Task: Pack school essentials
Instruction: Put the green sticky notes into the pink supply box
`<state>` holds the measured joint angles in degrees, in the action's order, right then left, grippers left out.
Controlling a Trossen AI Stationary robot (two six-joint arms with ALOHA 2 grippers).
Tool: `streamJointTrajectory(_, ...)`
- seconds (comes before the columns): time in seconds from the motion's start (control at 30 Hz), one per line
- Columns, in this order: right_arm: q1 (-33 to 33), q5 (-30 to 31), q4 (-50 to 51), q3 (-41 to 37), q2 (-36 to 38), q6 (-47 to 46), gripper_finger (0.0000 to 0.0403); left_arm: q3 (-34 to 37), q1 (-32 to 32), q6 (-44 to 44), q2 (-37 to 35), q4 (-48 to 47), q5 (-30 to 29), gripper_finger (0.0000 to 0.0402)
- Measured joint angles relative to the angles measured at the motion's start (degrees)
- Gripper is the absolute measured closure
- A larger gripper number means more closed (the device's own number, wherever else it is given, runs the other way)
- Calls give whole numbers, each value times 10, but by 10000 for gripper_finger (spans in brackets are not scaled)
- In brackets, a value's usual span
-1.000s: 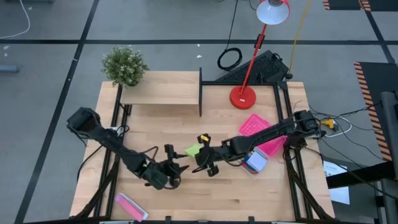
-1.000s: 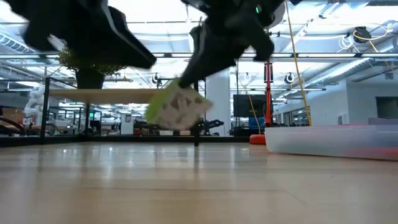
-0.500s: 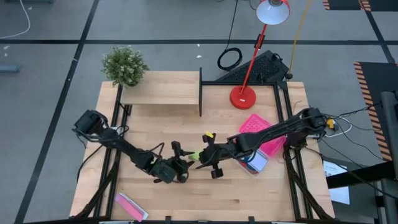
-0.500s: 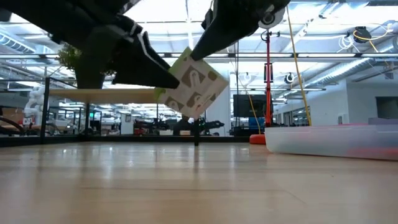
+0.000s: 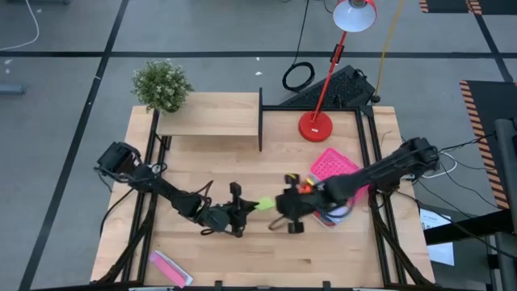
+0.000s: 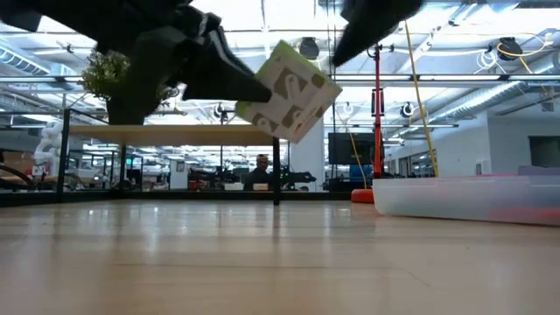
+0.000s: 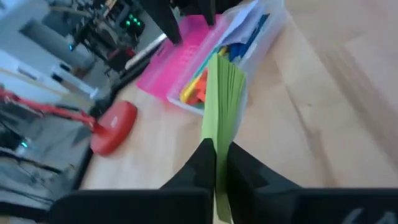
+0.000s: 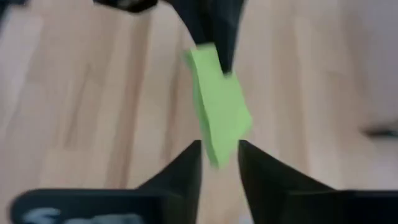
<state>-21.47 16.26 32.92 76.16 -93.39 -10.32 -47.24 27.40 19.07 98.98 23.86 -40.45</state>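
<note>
Pale wooden table (image 5: 242, 153), red lamp base (image 5: 316, 126), potted plant (image 5: 161, 85), clear box (image 5: 343, 194), pink-and-white packet (image 5: 170, 267)

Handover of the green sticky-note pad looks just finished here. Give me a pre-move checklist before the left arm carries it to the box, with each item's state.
1. Left gripper clamped on the green sticky-note pad: ok, the jaws pinch its edge.
2. Pad clear of the table: ok, the low view shows it in the air.
3. Right gripper released: ok, its jaws are apart and the pad sits just ahead of them, not gripped.
4. Right arm out of the carry path: not ok, in the high view it lies between the pad and the clear box.
5. Room in the box: cannot tell; blue, orange and yellow items already fill the visible part.
6. Pink lid off the opening: ok.
</note>
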Motion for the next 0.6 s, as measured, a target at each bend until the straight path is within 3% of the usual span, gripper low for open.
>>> streamJointTrajectory(0.23,-99,138,174,0,82,-156,236,-65,-46,127,0,-4,61,384)
streamJointTrajectory(0.37,-160,199,269,0,112,-264,231,-119,-79,184,0,-26,99,389)
streamJointTrajectory(0.6,-221,240,398,0,152,-406,251,-201,-115,259,26,-33,133,384)
